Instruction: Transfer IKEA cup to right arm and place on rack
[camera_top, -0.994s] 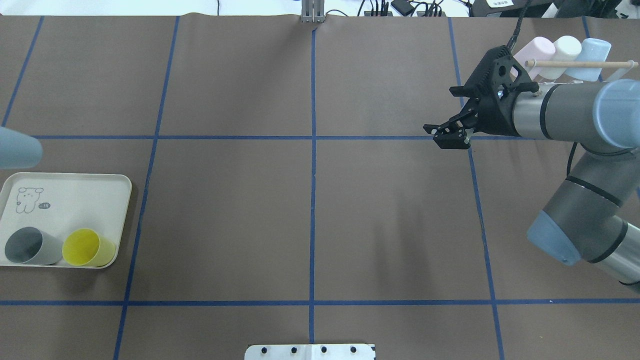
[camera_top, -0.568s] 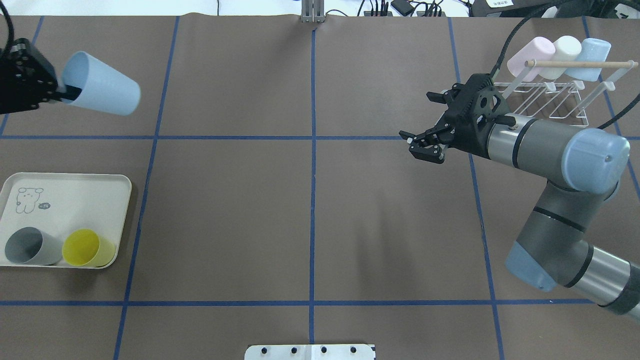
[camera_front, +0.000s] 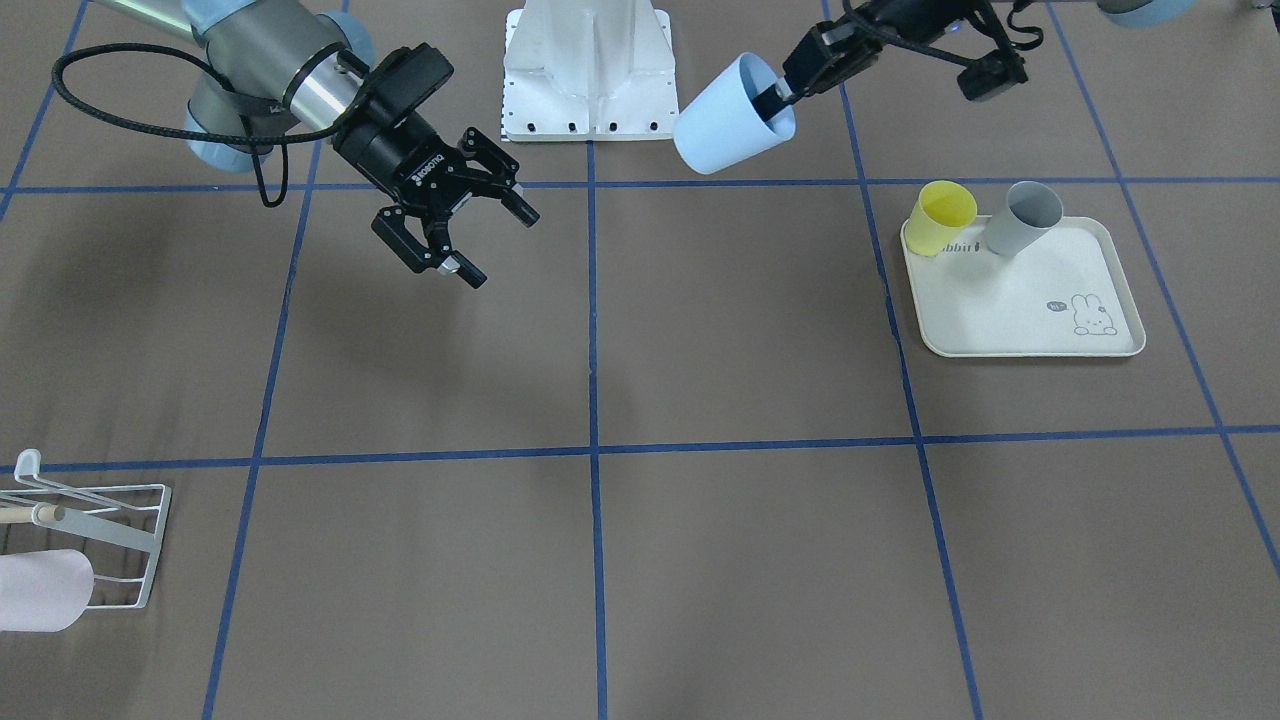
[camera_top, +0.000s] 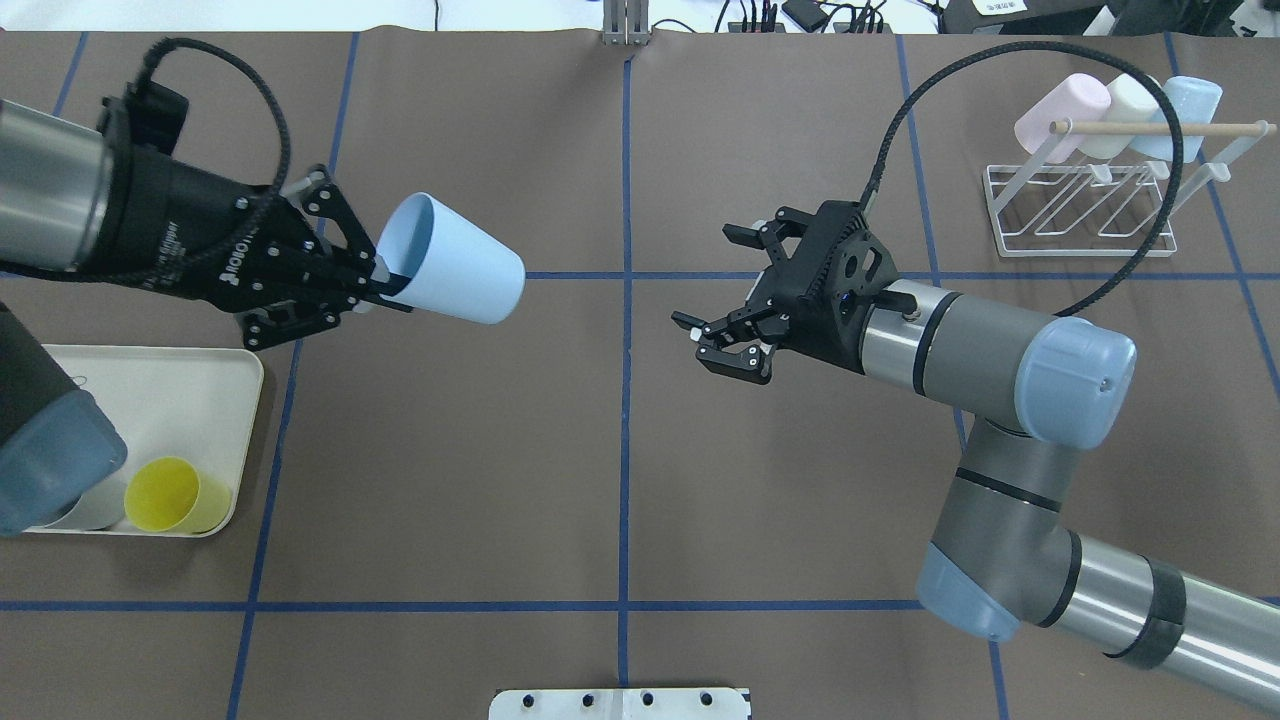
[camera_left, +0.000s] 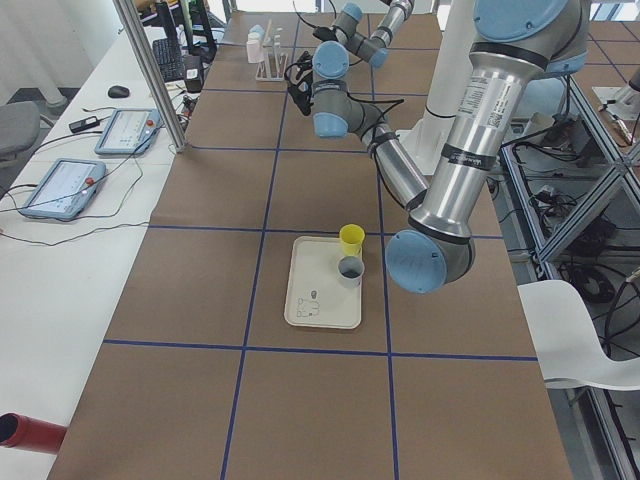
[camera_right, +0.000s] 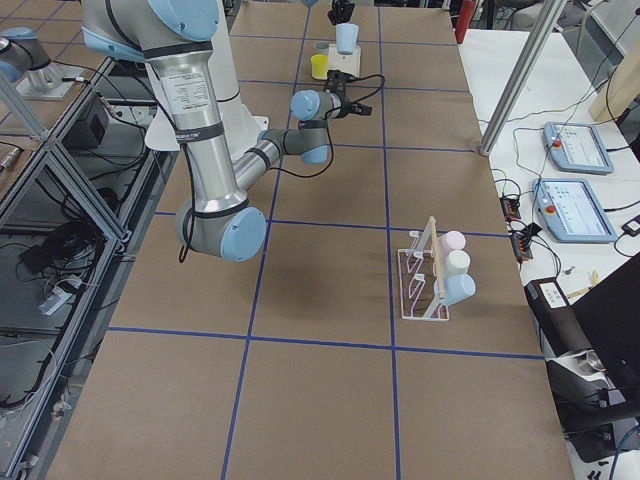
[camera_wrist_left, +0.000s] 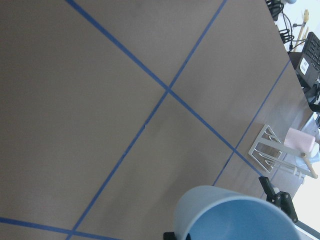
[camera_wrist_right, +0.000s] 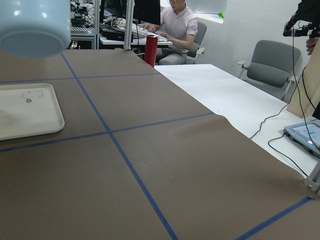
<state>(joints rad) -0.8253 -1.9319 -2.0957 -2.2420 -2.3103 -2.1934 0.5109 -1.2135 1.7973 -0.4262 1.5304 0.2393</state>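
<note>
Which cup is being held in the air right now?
The light blue cup, gripped at its rim by the left gripper; the yellow cup and grey cup stand on the tray, and the rest hang on the rack.

grey cup (camera_top: 98, 510): mostly hidden under left arm's elbow (camera_top: 45, 455) | rack (camera_front: 155, 545): cut off by front view's left edge

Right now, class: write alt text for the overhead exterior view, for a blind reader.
The left end effector holds a light blue cup by its rim, pointed toward the open right end effector across a gap. A white rack bearing three cups stands at far right; a tray with a yellow cup at left.
</note>
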